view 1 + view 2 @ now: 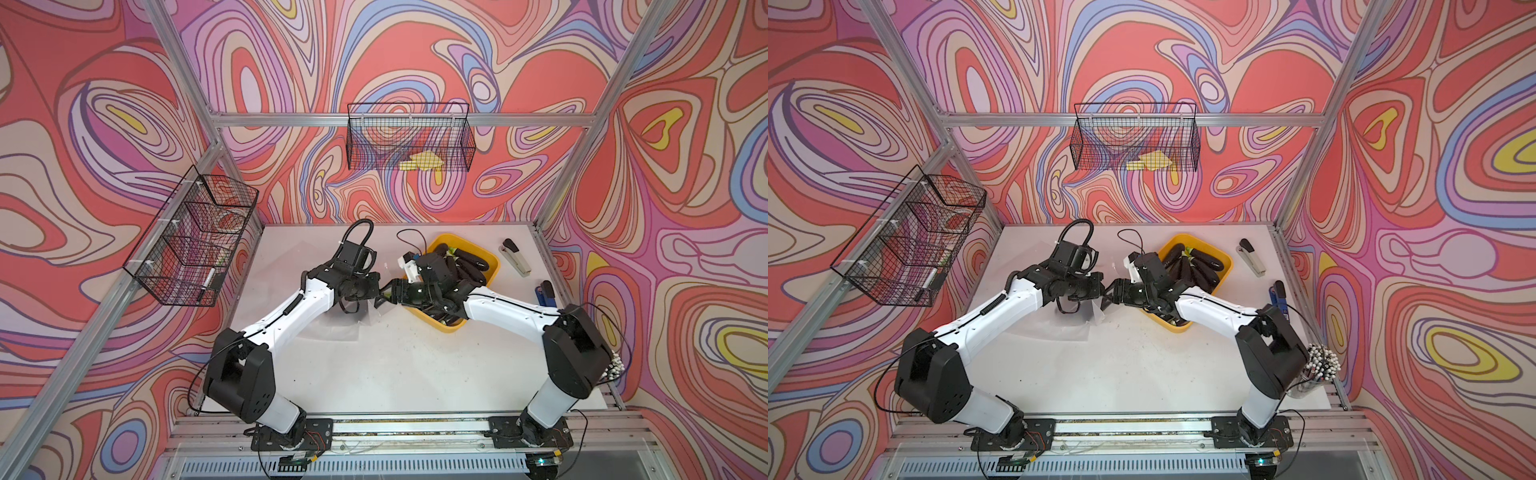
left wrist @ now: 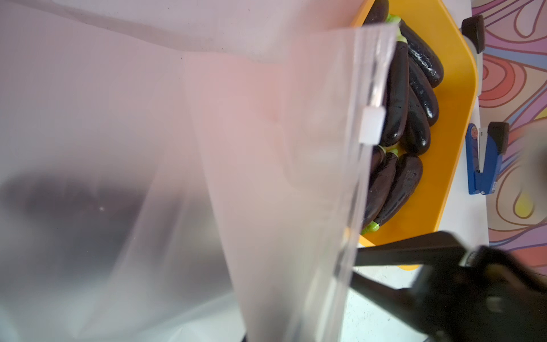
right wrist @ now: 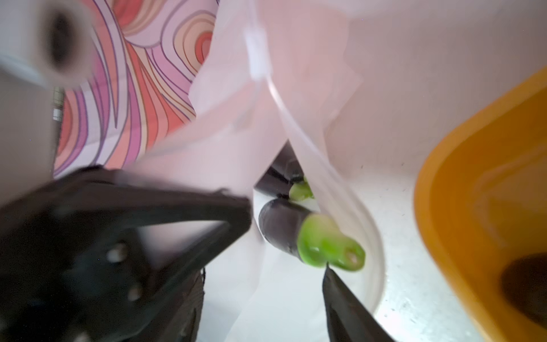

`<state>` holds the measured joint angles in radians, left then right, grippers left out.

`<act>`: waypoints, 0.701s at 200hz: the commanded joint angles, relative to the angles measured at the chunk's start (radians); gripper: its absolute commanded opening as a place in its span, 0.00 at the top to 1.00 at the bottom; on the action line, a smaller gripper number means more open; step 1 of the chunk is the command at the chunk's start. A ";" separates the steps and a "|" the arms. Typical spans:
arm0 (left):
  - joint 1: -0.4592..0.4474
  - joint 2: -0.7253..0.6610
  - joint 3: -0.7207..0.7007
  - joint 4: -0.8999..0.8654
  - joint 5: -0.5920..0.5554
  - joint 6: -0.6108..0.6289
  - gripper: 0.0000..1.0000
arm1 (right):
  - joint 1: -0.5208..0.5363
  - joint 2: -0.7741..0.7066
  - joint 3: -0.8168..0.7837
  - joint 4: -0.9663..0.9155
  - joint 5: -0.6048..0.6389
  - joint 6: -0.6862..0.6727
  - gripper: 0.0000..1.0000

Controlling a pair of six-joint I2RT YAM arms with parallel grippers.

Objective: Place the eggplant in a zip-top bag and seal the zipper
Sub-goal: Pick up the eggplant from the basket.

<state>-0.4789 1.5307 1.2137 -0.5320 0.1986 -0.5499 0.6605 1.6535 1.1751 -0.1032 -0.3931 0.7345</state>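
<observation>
The right gripper [image 3: 287, 237] has its black fingers [image 3: 192, 207] spread wide, and neither one grips anything. Between and just past them lies the eggplant [image 3: 281, 225]. It is dark purple and smooth, with a glossy bright green stem cap [image 3: 328, 250] towards the camera. It sits in the open mouth of the zip-top bag [image 2: 266, 177], whose rim curves around its stem end. A second dark shape with a green tip shows behind it; whether that is another eggplant or a reflection cannot be told.

The left gripper [image 1: 372, 291] is pressed shut on the bag and holds it up off the table [image 1: 395, 365]. In its own wrist view the film hides its fingers.

The bag is thin, cloudy, clear plastic, creased in soft folds. A stiffer ridged zipper track [image 2: 376, 65] runs along its mouth and carries a small white block slider [image 2: 371, 125].

Just beside the bag stands a yellow-orange plastic tub [image 2: 450, 148] with rounded corners. It holds a heap of more eggplants [image 2: 396, 97], long and shiny and lying side by side.

On the white table beyond the tub lie a blue stapler [image 2: 485, 160] and a grey and black stapler [image 1: 515, 257]. A black wire basket [image 1: 409, 137] on the back wall holds yellow sheets [image 1: 422, 161]. Another wire basket [image 1: 191, 241] hangs on the side wall.
</observation>
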 commanded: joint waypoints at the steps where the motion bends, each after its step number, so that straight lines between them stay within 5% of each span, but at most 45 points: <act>1: -0.005 0.015 -0.008 -0.007 -0.008 0.009 1.00 | -0.058 -0.099 -0.001 -0.037 0.073 -0.049 0.33; 32: -0.006 0.013 -0.012 -0.004 0.003 0.009 1.00 | -0.170 -0.133 -0.018 -0.159 0.268 -0.144 0.35; 81: -0.013 0.014 -0.015 -0.002 0.033 0.005 1.00 | -0.319 0.055 0.049 -0.241 0.516 -0.271 0.47; 140: -0.013 -0.007 -0.028 -0.008 0.016 0.012 1.00 | -0.374 0.237 0.117 -0.230 0.495 -0.292 0.48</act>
<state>-0.4854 1.5406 1.2049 -0.5320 0.2237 -0.5499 0.2939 1.8530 1.2606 -0.3305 0.0826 0.4763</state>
